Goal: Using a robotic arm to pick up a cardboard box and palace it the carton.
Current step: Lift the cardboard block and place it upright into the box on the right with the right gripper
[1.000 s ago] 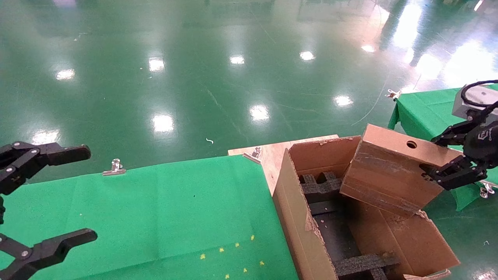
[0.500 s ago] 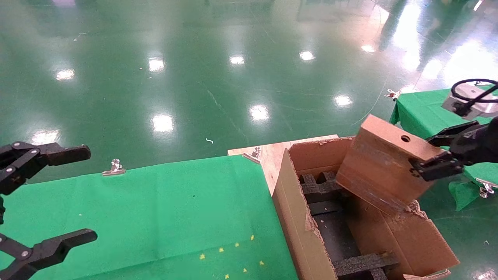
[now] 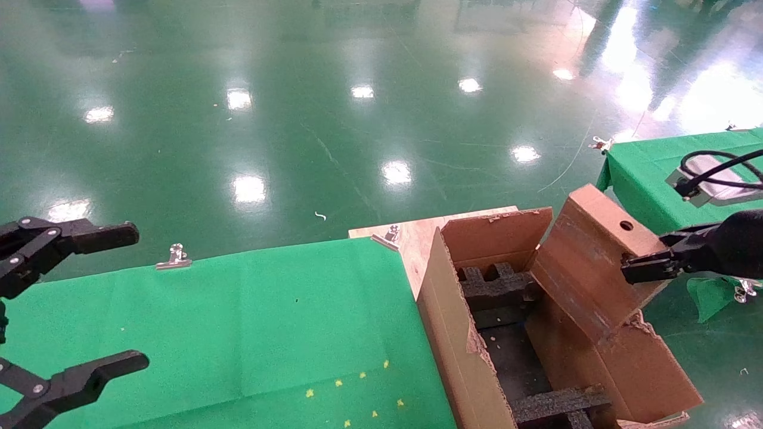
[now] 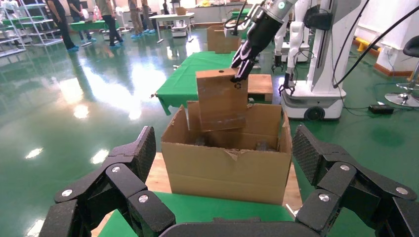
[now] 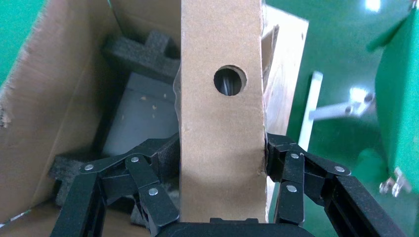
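Observation:
The cardboard box, brown with a round hole in its narrow face, hangs tilted over the carton, its lower end dipping inside the far right side. My right gripper is shut on the box's upper end. In the right wrist view its fingers press both sides of the box above the carton's interior. My left gripper is parked open at the left edge. It looks from afar at the carton, the box and the right gripper.
Black foam inserts line the carton's bottom. The carton stands on a wooden board beside a green-clothed table held by metal clips. A second green table is at the right, over green floor.
My right gripper has moved down and tipped the box steeper. The box's lower end has gone from above the carton's rim to inside it. The left arm has not moved.

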